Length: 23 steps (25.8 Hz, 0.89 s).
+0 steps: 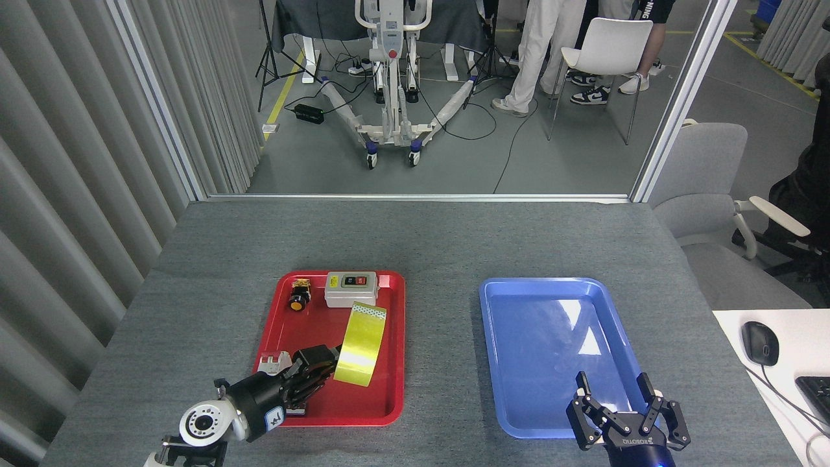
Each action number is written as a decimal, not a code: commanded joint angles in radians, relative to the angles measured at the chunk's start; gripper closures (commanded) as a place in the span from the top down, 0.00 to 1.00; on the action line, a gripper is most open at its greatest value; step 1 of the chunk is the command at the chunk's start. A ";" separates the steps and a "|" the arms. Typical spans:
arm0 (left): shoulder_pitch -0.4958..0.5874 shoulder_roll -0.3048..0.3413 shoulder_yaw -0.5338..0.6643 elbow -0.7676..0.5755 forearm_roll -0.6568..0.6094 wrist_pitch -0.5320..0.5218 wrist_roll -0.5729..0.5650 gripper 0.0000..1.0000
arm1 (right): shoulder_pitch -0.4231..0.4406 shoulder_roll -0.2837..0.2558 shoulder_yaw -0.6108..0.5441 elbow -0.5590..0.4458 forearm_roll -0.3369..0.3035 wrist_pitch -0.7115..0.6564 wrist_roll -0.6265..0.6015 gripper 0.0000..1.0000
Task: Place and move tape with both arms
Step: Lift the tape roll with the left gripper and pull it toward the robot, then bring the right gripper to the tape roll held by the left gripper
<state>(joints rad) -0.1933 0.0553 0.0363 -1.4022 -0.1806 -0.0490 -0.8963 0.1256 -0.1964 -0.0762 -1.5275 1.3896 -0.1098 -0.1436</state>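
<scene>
The yellow tape roll hangs edge-on over the red tray, pinched at its rim by the left gripper fingers, so it might twist loose, while the right gripper hovers spread open and empty.
</scene>
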 commanded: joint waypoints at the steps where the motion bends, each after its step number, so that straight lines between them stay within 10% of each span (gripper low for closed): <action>1: 0.106 -0.005 0.004 -0.110 0.124 -0.008 -0.052 0.12 | 0.003 0.003 0.003 0.000 -0.018 -0.041 -0.002 1.00; 12: 0.179 -0.058 -0.127 -0.187 0.089 -0.149 -0.030 0.12 | -0.009 -0.351 0.311 -0.039 -0.560 -0.324 0.004 1.00; 23: 0.169 -0.054 -0.141 -0.176 0.055 -0.149 -0.018 0.12 | -0.017 -0.497 0.489 -0.092 -0.646 -0.627 0.001 1.00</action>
<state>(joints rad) -0.0220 -0.0012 -0.1053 -1.5804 -0.1217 -0.1975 -0.9157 0.1141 -0.6765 0.3883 -1.5962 0.7535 -0.6629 -0.1368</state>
